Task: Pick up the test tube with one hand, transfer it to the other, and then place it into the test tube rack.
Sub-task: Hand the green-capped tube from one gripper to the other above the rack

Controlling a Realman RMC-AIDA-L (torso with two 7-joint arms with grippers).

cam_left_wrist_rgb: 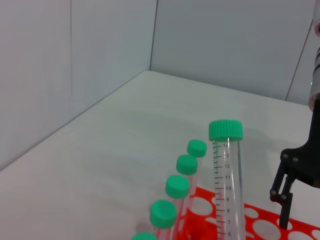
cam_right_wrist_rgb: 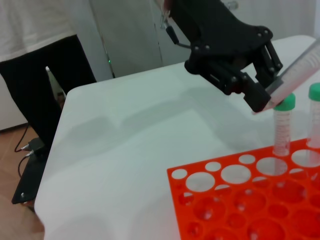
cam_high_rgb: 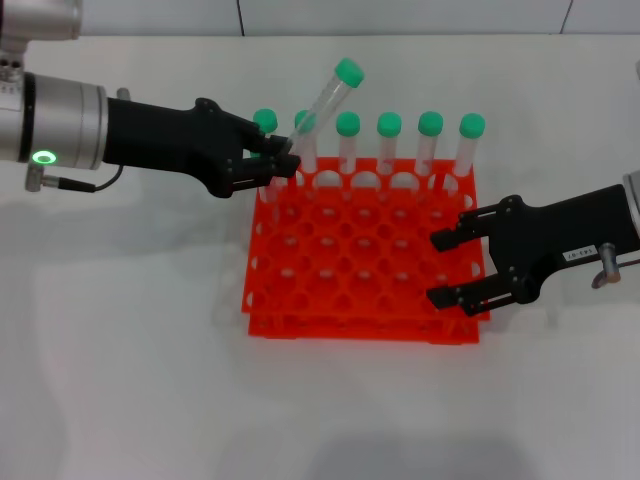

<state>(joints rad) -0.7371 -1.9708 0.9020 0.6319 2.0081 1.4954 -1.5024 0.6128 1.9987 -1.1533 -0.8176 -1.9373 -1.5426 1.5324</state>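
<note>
The left claw (cam_high_rgb: 283, 166) is pinching the test tube (cam_high_rgb: 325, 104) near its rounded lower end, holding it just above the far left corner of the test tube rack (cam_high_rgb: 365, 290). The tube is clear of the holes and tilted: its long axis runs from the claw's fingertips up and away toward the far right, with the green cap (cam_high_rgb: 349, 72) at the high end, above the caps of the row of tubes (cam_high_rgb: 430, 145) standing along the rack's far edge. The right wrist view shows the same grip from the other side, the left claw (cam_right_wrist_rgb: 260, 97) closed on the tube's lower end above a standing tube.

The right claw (cam_high_rgb: 452, 268) hovers over the rack's right edge toward the near corner, its fingers spread wide and holding nothing. The held tube lies across the rack from it, toward the far left. For the handover, the free upper length of the tube below the cap looks like the part the right claw could take, so the tube's slant toward the right probably helps. The rack sits on the white counter (cam_high_rgb: 130, 380).
</note>
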